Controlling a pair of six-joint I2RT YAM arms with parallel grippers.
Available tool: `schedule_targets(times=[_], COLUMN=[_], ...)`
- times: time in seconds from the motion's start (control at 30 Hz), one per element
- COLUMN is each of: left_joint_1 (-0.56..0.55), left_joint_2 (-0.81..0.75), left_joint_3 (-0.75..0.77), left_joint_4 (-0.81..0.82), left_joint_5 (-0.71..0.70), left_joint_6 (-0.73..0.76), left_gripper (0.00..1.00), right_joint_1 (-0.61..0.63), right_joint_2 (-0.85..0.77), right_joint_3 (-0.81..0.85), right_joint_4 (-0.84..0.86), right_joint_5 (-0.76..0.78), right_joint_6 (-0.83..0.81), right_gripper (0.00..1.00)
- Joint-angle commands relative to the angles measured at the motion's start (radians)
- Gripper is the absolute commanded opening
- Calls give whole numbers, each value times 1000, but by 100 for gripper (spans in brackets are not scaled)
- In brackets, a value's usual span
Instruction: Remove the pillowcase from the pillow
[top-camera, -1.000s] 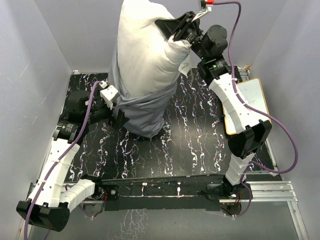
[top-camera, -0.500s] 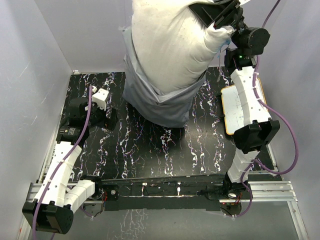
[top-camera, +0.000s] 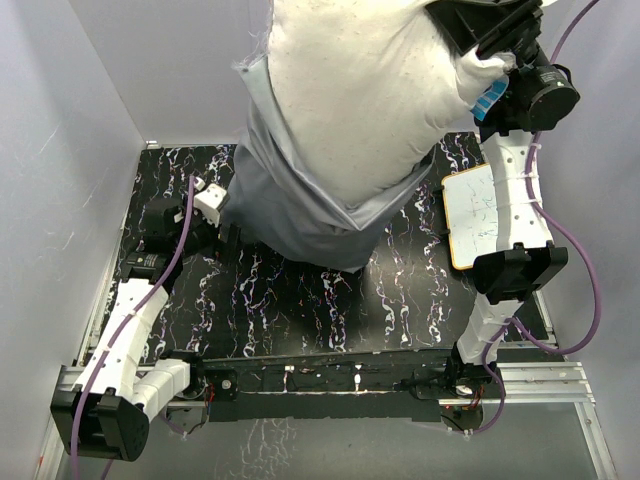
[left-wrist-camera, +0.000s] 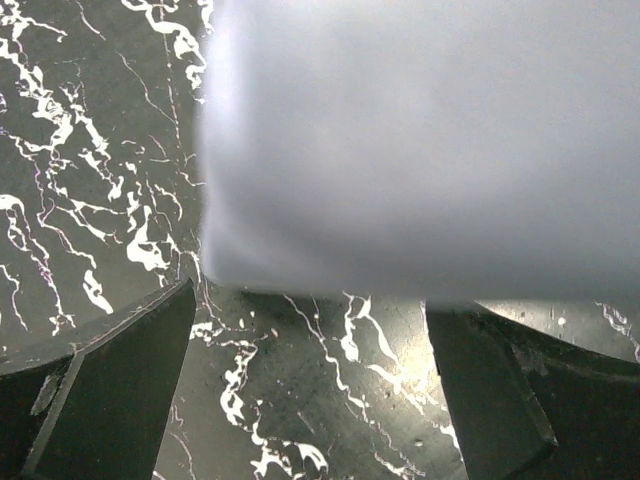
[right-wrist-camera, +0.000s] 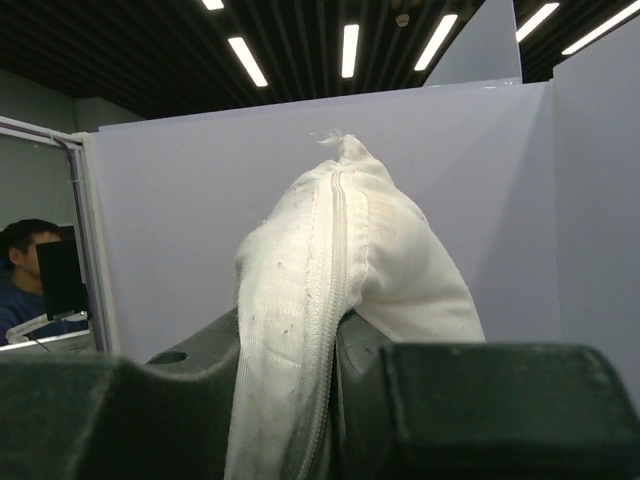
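My right gripper (top-camera: 492, 40) is shut on a corner of the off-white pillow (top-camera: 370, 90) and holds it high at the upper right. In the right wrist view the pillow's zipper seam (right-wrist-camera: 325, 290) is pinched between the jaws of the right gripper (right-wrist-camera: 335, 350). The grey pillowcase (top-camera: 290, 205) still wraps the pillow's lower end and hangs above the table. My left gripper (top-camera: 228, 236) is open and empty, low at the pillowcase's left edge. In the left wrist view the blurred grey pillowcase (left-wrist-camera: 420, 150) hangs just ahead of the spread left gripper (left-wrist-camera: 310, 400).
A small whiteboard with an orange rim (top-camera: 485, 215) lies on the right of the black marbled table (top-camera: 300, 310). Grey walls close in the left, back and right sides.
My right gripper has lifted the pillow higher and to the right, and more white pillow shows above the pillowcase. The left gripper moved lower and now sits beside the pillowcase's hanging end.
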Motion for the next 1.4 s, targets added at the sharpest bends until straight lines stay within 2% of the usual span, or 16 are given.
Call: schedule_targets(times=[0.0, 0.07, 0.17, 0.27, 0.37, 0.47, 0.57, 0.6, 0.73, 0.83, 0.9, 1.07, 1.2, 1.37], left_joint_1=[25, 27, 27, 27, 27, 28, 28, 28, 28, 27, 28, 28, 27, 29], left_joint_2=[-21, -40, -67, -40, 29, 62, 61, 59, 55, 49, 43, 54, 96, 148], left_joint_3=[-11, -26, -48, -49, -2, 27, 30, 26, 12, -3, 1, 108, 174, 271], left_joint_4=[122, 136, 104, 10, -130, -191, -162, -143, -110, -84, -58, -72, -120, -162], left_joint_5=[54, 130, 357, 557, 630, 599, 551, 530, 544, 551, 498, 283, 190, 109], left_joint_6=[-92, -110, -87, -42, 36, 80, 54, 29, -34, -75, -116, -211, -200, -227], left_gripper=[97, 97, 96, 88, 75, 58, 22, 17, 15, 9, 0, 0, 0, 0], right_joint_1=[-6, -9, -11, -12, -19, -32, -42, -42, -42, -42, -42, -74, -88, -92], right_joint_2=[-45, -42, -40, -56, -68, -67, -59, -58, -65, -87, -112, -234, -344, -399], right_joint_3=[75, 95, 106, 71, 47, 48, 63, 68, 57, 38, 19, -89, -177, -159], right_joint_4=[101, 91, 87, 100, 98, 96, 84, 79, 65, 31, -12, -168, -387, -551], right_joint_5=[238, 245, 251, 258, 263, 281, 300, 304, 312, 299, 285, 295, 480, 672], right_joint_6=[58, 59, 65, 66, 59, 65, 69, 69, 59, 15, -52, -288, -532, -777], right_gripper=[8, 8, 8, 8, 8, 8, 8, 8, 8, 8, 8, 8, 8, 8])
